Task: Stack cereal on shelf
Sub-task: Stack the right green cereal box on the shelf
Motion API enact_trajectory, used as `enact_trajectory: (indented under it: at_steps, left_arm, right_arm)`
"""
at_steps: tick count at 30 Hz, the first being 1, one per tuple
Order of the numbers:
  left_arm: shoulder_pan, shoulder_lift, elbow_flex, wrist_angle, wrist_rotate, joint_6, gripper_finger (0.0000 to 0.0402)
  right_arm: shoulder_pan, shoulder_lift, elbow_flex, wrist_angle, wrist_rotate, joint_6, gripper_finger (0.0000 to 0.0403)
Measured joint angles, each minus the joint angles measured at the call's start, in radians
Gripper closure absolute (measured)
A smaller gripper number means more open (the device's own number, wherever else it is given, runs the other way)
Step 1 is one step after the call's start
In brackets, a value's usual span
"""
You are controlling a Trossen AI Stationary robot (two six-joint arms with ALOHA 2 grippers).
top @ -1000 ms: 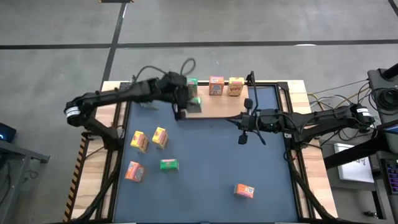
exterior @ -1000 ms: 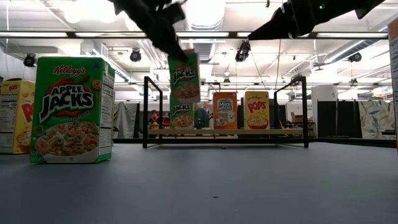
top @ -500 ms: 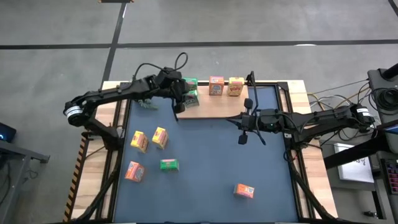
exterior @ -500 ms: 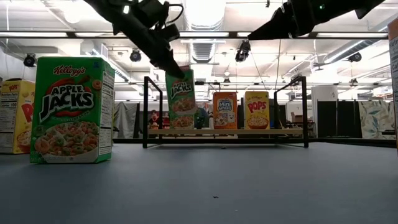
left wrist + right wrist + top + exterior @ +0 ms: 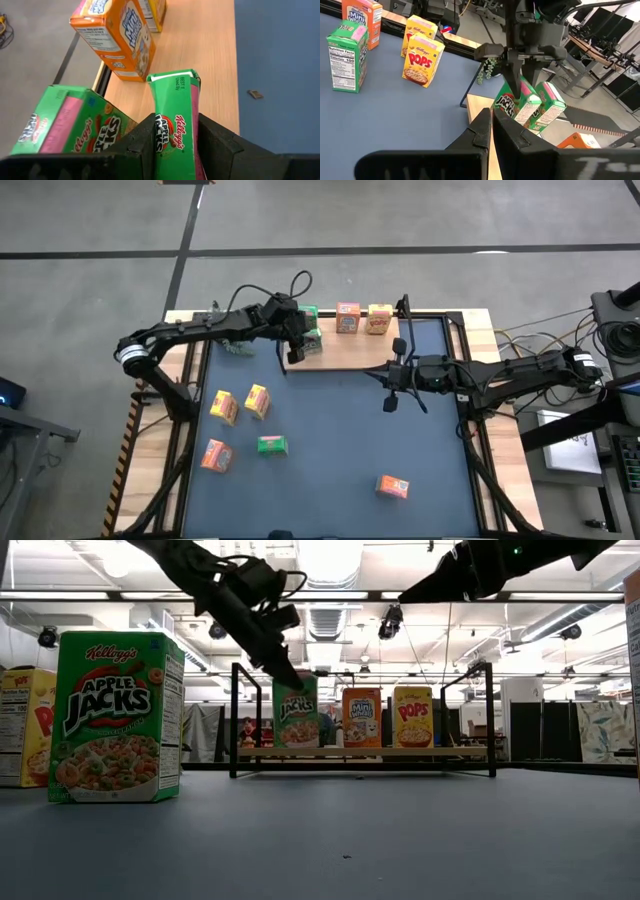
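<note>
Over the last second we brought the green box [image 5: 297,712] down from above the shelf [image 5: 360,348]; it now sits low at the shelf's left end, beside another green box [image 5: 70,122] already there. The left gripper [image 5: 290,675] has kept its fingers clamped on the top of the box, as the left wrist view shows. From the low view the box bottom looks level with the board, but we can't tell if it's fully seated or a hair above. The wrist view shows it tilted a bit against its neighbour. Meaning for the task: this looks like the placing step for the fourth box, with release the next thing, judging from the pose. Shelf contents now: two green boxes at the left end, a pink-red box [image 5: 347,318] in the middle, and a yellow box [image 5: 379,319] to its right, all standing. Five boxes are not shelved, still on the blue mat [image 5: 340,480]: two yellow [image 5: 239,404], one pink-red [image 5: 216,454], one green [image 5: 271,445], one more [image 5: 392,486] lying nearer the right side. The right gripper [image 5: 391,402] hangs over the mat in front of the shelf, fingers closed, holding nothing, idle.
</note>
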Motion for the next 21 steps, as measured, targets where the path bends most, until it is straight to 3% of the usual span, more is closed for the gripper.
enact_trajectory:
  at_steps: [11,21]
  left_arm:
    - [0.0,0.004,0.002,0.002,-0.012,0.023,0.0289]
    - [0.0,0.001,0.0,0.009,-0.016,0.035,0.0213]
  right_arm:
    - [0.0,0.0,0.0,-0.004,0.0,0.004,0.0394]
    - [0.0,0.0,0.0,-0.007,0.0,0.005,0.0394]
